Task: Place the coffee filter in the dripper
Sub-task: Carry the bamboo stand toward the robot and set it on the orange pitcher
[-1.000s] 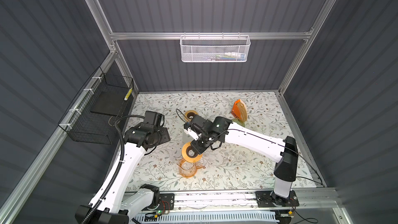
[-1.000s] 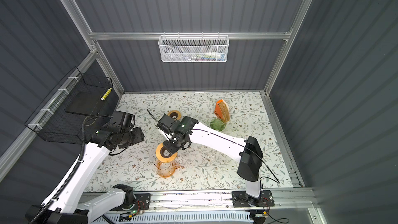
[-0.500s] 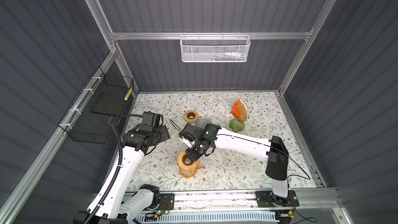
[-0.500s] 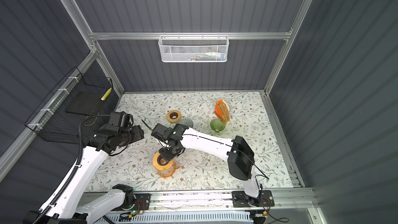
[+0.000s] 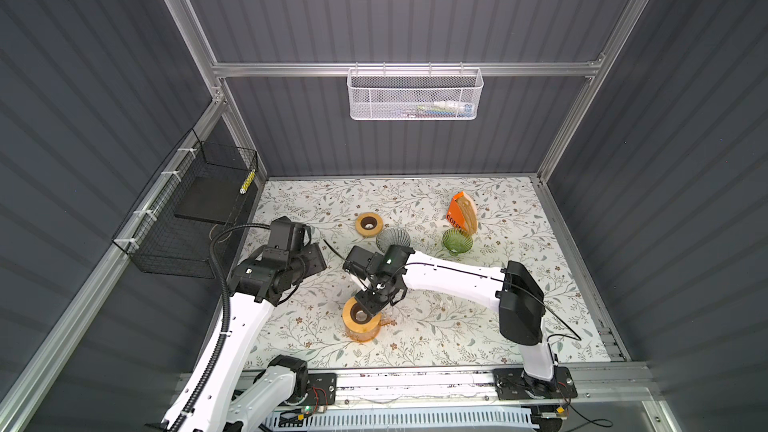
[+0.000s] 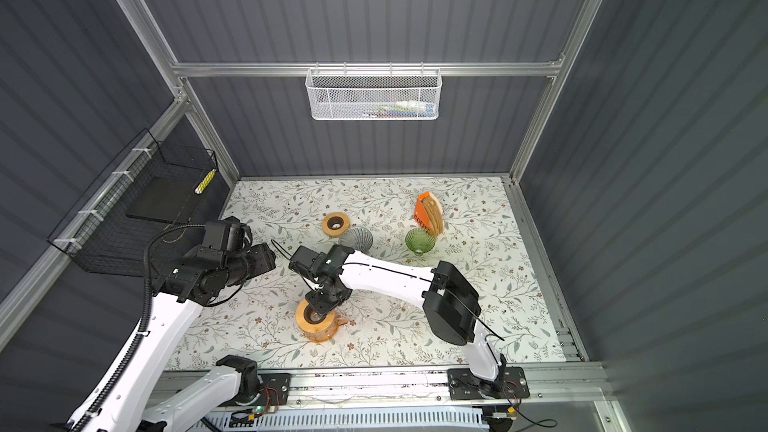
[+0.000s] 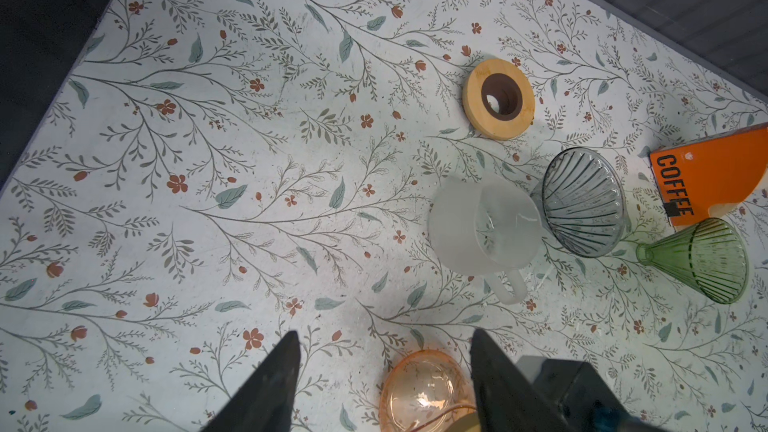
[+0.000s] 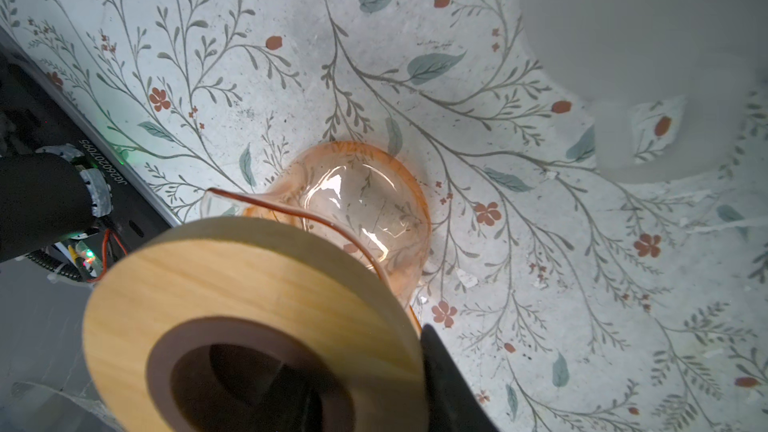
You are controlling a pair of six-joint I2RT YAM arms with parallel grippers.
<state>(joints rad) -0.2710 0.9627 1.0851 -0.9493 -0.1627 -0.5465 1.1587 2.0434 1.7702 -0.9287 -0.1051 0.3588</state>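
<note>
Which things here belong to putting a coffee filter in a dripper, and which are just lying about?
Belong: orange COFFEE box of paper filters; grey ribbed glass dripper; green ribbed glass dripper; pale wooden ring in right pincer; orange glass carafe.

Lying about: loose wooden ring; frosted glass mug; white mesh basket; black wire basket.

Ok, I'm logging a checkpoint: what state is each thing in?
right tool: shut on wooden ring
wooden ring: held over orange carafe
orange carafe: upright, empty
left tool: open, empty
second ring: flat on table
grey dripper: loose, empty
green dripper: upright, empty
filter box: upright, filters inside
frosted mug: upright, empty
</note>
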